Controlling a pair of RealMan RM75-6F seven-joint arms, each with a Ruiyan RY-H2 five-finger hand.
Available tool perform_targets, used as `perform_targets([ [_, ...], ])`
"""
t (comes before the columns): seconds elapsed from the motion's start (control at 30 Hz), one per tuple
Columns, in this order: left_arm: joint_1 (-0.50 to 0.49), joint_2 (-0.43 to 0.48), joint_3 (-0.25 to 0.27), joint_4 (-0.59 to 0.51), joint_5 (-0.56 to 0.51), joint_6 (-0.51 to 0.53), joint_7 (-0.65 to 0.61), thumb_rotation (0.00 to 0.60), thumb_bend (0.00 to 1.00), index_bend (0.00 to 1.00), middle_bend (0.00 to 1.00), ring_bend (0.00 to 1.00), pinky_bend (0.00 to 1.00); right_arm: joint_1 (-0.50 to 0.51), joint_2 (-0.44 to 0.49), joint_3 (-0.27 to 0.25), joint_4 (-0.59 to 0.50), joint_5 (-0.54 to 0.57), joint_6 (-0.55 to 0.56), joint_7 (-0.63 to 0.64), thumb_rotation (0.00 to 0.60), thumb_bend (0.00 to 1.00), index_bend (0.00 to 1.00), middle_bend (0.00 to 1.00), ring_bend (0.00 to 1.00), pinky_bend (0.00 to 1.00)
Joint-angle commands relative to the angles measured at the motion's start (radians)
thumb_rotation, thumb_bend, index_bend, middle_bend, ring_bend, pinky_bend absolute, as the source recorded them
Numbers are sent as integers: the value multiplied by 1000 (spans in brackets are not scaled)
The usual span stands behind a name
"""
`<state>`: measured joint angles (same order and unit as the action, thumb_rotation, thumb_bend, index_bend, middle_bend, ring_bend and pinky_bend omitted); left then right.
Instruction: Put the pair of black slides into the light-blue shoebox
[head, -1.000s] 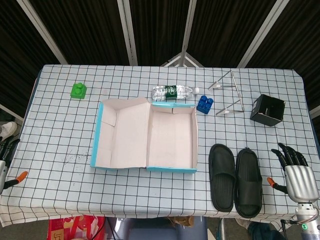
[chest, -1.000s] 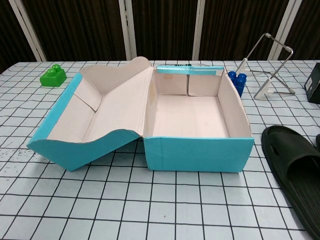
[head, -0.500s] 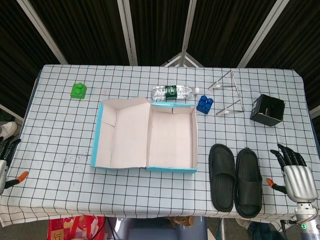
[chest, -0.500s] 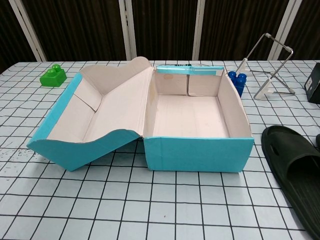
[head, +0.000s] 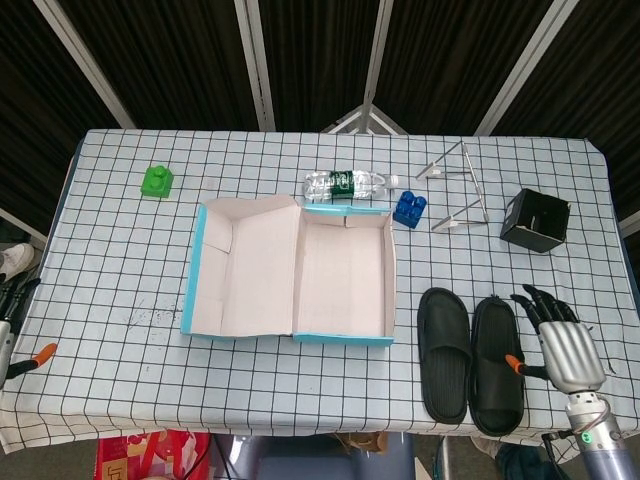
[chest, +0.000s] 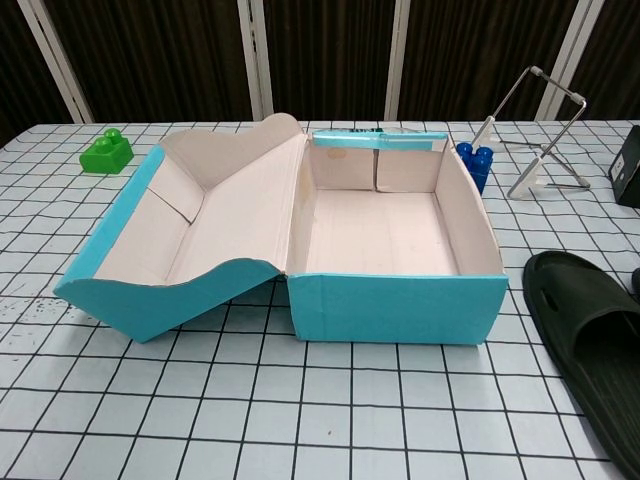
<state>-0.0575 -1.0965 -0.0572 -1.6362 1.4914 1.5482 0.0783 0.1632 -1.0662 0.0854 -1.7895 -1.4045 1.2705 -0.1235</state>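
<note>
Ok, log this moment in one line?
slides: on table, right of shoebox | shoebox: open, empty | right robot hand: open beside slides | left robot hand: table edge

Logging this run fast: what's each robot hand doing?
Left robot hand: barely in view, cannot tell.
Right robot hand: open, holding nothing, beside the slides.

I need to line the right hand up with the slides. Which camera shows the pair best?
The head view. It shows both black slides whole, side by side, right of the light-blue shoebox, with the right hand open beside the outer one. The chest view catches only one slide, cut off at the frame edge.
</note>
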Motion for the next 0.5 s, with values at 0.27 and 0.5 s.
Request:
perform_targets([
  [0.27,0,8,-8,1,-22,-11,-4,600,87,132,54,0,38,302,155,60,-215,435,-446,-195,600,178,72,50,68,139],
  [0.5,-6,9,-10,4,-34,-28,-9,600,87,132,53,0,38,474,133,40,-221,691,-531,-311,600,177,59,44,63,137],
])
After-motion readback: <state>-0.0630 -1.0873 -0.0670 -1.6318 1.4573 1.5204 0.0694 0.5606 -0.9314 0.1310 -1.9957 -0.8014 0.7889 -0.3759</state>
